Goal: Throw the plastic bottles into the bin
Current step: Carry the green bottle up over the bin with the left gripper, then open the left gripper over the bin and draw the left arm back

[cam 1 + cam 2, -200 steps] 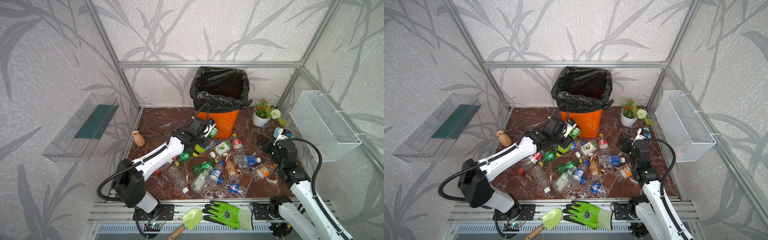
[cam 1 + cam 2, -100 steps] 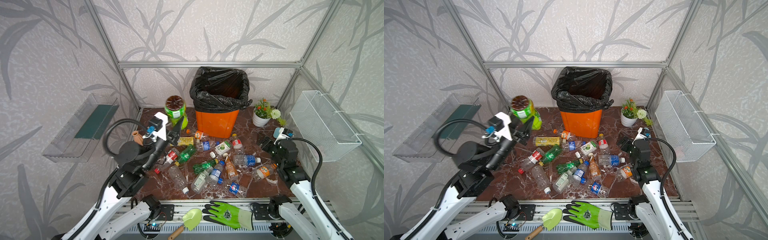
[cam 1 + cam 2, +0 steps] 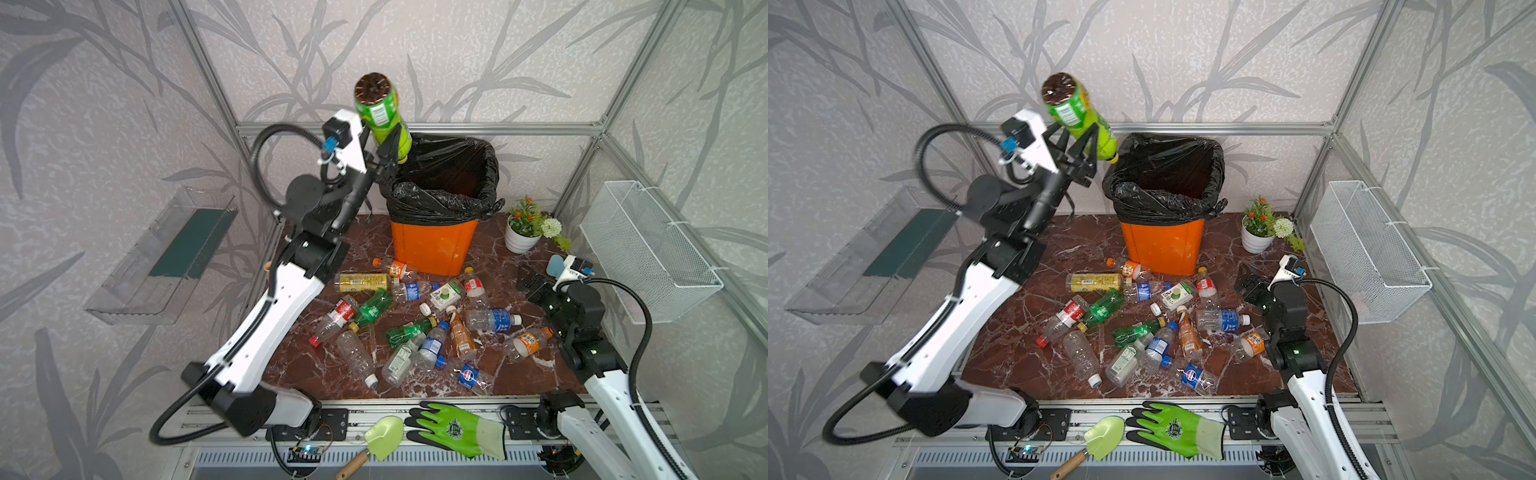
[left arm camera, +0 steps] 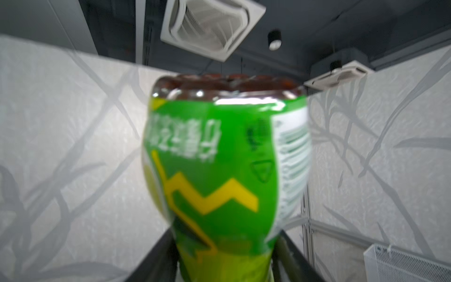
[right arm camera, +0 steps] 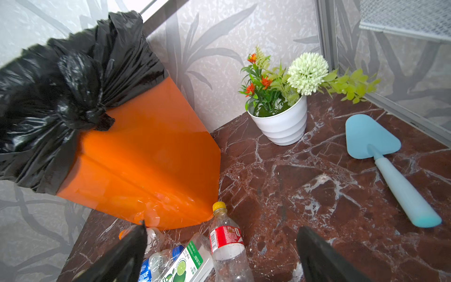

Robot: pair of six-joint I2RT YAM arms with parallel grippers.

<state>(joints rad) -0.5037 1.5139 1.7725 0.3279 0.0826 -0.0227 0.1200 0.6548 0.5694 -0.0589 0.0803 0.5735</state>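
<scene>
A green-labelled plastic bottle (image 3: pixel 376 106) (image 3: pixel 1069 106) with dark liquid is up in the air, base up and cap down, just left of the bin's rim. It sits blurred between the fingers of my raised left gripper (image 3: pixel 384 139) (image 3: pixel 1075 135), which stand spread apart in a V beside its neck. In the left wrist view the bottle (image 4: pixel 219 158) fills the frame, and the gripper (image 4: pixel 225 244) flanks its lower part. The orange bin (image 3: pixel 432 245) (image 3: pixel 1163 247) (image 5: pixel 146 158) has a black bag liner. Several plastic bottles (image 3: pixel 415 328) lie on the floor. My right gripper (image 3: pixel 530 282) (image 5: pixel 222 229) hangs open over bare floor, right of a red-labelled bottle (image 5: pixel 225 239).
A white flower pot (image 3: pixel 521 237) stands right of the bin. On the right wall is a wire basket (image 3: pixel 648 249), on the left wall a clear tray (image 3: pixel 166 257). A blue trowel (image 5: pixel 380 161) lies on the floor; a green glove (image 3: pixel 457 428) and green trowel (image 3: pixel 382 434) lie on the front rail.
My left arm rose from the bottle pile with the green bottle and swung it up toward the bin's left rim. Its fingers have spread apart. The right arm has not moved.
</scene>
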